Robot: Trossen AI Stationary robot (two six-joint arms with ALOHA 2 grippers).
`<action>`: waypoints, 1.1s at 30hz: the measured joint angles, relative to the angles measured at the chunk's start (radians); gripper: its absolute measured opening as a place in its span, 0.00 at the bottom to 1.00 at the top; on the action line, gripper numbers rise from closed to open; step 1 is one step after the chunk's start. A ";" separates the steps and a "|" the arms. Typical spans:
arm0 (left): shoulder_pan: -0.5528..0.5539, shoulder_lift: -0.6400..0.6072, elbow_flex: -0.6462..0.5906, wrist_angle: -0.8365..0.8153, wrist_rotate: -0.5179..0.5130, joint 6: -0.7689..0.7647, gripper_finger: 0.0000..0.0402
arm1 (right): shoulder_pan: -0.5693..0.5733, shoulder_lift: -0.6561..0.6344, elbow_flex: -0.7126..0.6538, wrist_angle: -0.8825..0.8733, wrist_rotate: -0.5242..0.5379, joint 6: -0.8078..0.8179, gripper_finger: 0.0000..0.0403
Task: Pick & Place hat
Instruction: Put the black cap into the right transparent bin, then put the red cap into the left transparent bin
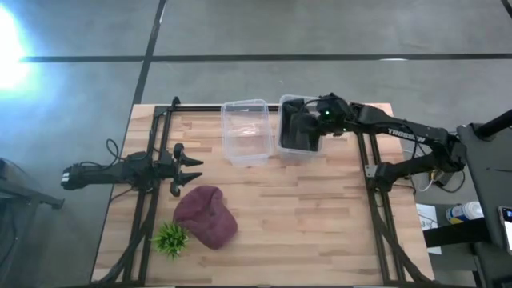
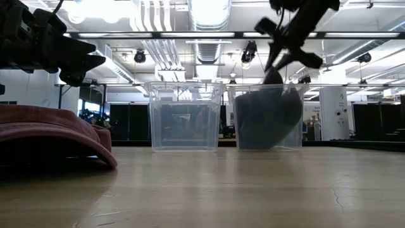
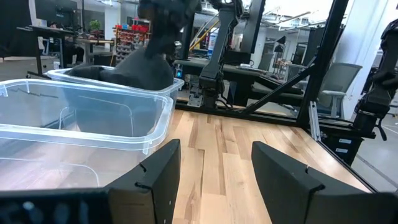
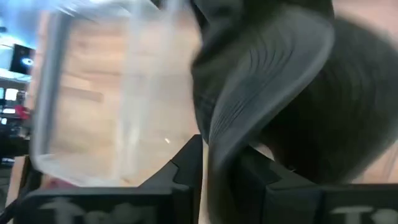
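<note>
A dark grey hat [image 1: 294, 134] sits in the right clear bin [image 1: 282, 152], and my right gripper [image 1: 310, 124] is over that bin, shut on it. In the low view the right gripper [image 2: 276, 66] comes down from above onto the dark hat [image 2: 266, 117]. A maroon hat [image 1: 206, 214] lies crown up on the wood near the table's near-left part. My left gripper [image 1: 188, 168] hovers open just beyond the maroon hat, touching nothing. In its wrist view the left gripper [image 3: 214, 174] looks toward the bins. My right gripper pinches the dark hat's brim [image 4: 225, 134] between its two fingers [image 4: 189, 168], coming slanting down from above. The hat hangs below the fingers inside the right bin, with its lower part [image 2: 256, 142] down at the bin's floor.
A second clear bin [image 1: 246, 132] stands to the left of the one that holds the dark hat. A small green plant [image 1: 170, 238] sits by the maroon hat at the near-left corner. Black frame rails [image 1: 152, 200] run along both table sides. Bare wood [image 1: 312, 216] spreads across the near right.
</note>
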 joint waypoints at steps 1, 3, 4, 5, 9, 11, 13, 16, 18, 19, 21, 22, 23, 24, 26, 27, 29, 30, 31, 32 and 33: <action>0.000 0.000 0.000 0.000 0.000 0.000 0.48 | 0.009 -0.004 0.018 -0.004 0.025 -0.021 0.18; 0.000 0.000 0.000 0.000 0.000 0.000 0.48 | 0.028 -0.008 0.059 -0.026 0.079 -0.055 0.21; 0.000 0.000 0.000 0.000 0.000 0.000 0.48 | 0.036 -0.011 0.078 -0.044 0.098 -0.068 0.22; 0.000 0.000 0.000 0.000 0.000 0.000 0.48 | 0.044 -0.014 0.095 -0.063 0.105 -0.083 0.24; 0.000 0.000 0.000 0.003 -0.007 0.034 0.48 | 0.096 -0.018 0.149 -0.114 0.131 -0.095 0.32; 0.000 0.000 0.000 0.004 -0.010 0.036 0.48 | 0.131 -0.019 0.169 -0.133 0.159 -0.094 0.36; 0.000 0.000 0.000 0.004 -0.010 0.028 0.48 | 0.178 -0.020 0.189 -0.134 0.194 -0.113 0.40; 0.000 0.000 0.000 0.006 -0.009 -0.006 0.48 | 0.280 -0.020 0.230 -0.130 0.271 -0.154 0.44; 0.001 0.000 0.000 0.012 0.001 -0.119 0.48 | 0.352 -0.021 0.255 -0.131 0.314 -0.150 0.46; 0.001 0.000 0.000 0.015 0.002 -0.181 0.48 | 0.383 -0.021 0.264 -0.135 0.330 -0.125 0.46; 0.001 0.000 0.000 0.015 0.001 -0.273 0.48 | 0.433 -0.021 0.276 -0.151 0.363 -0.089 0.46; 0.001 0.000 0.000 0.015 0.001 -0.305 0.48 | 0.453 -0.022 0.280 -0.162 0.376 -0.078 0.46; 0.001 0.000 0.000 0.015 0.001 -0.327 0.48 | 0.474 -0.022 0.281 -0.171 0.391 -0.064 0.46; 0.001 0.000 0.000 0.015 0.001 -0.339 0.48 | 0.491 -0.022 0.281 -0.180 0.396 -0.050 0.46; 0.000 0.000 0.000 0.016 0.001 -0.347 0.48 | 0.529 -0.022 0.275 -0.183 0.396 -0.032 0.45; 0.001 0.000 0.000 0.015 0.000 -0.348 0.48 | 0.549 -0.022 0.268 -0.183 0.396 -0.027 0.45; 0.000 0.000 0.000 0.016 0.001 -0.348 0.48 | 0.590 -0.014 0.251 -0.170 0.393 0.013 0.45; 0.000 0.000 0.000 0.016 0.001 -0.348 0.48 | 0.609 -0.009 0.240 -0.150 0.392 0.047 0.45; 0.000 0.000 0.000 0.016 0.001 -0.349 0.48 | 0.627 0.000 0.225 -0.126 0.389 0.089 0.45; 0.000 0.000 0.000 0.016 0.001 -0.348 0.48 | 0.644 0.011 0.208 -0.091 0.374 0.127 0.45; 0.000 0.000 0.000 0.016 0.000 -0.349 0.48 | 0.661 0.023 0.193 -0.042 0.345 0.149 0.45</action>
